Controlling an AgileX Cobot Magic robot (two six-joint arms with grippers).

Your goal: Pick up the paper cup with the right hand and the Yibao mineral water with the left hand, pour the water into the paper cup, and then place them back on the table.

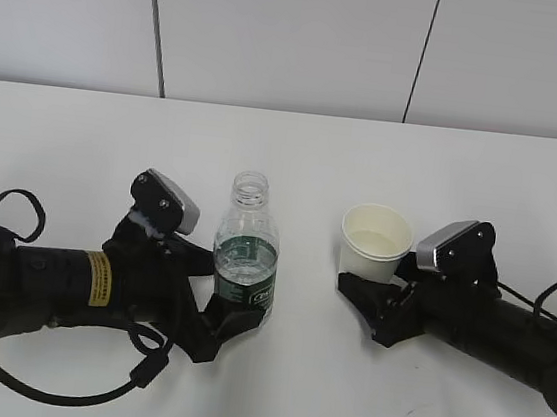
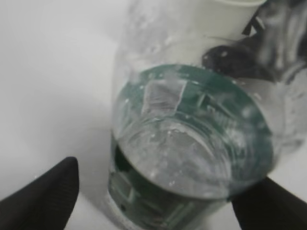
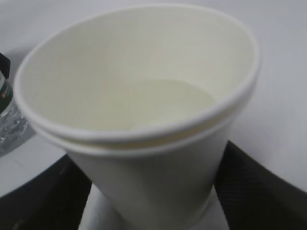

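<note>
bottle [image 1: 247, 248] upright on table [image 1: 288, 391], between left hand [image 1: 231, 314] fingers, gap at one finger, grip unclear | paper cup [image 1: 374, 243] upright between right hand [image 1: 374, 298] fingers, contact unclear | each arm beside own object

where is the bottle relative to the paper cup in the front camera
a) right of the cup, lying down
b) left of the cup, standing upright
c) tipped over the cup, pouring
b: the Yibao mineral water stands upright on the table, left of the paper cup.
</note>
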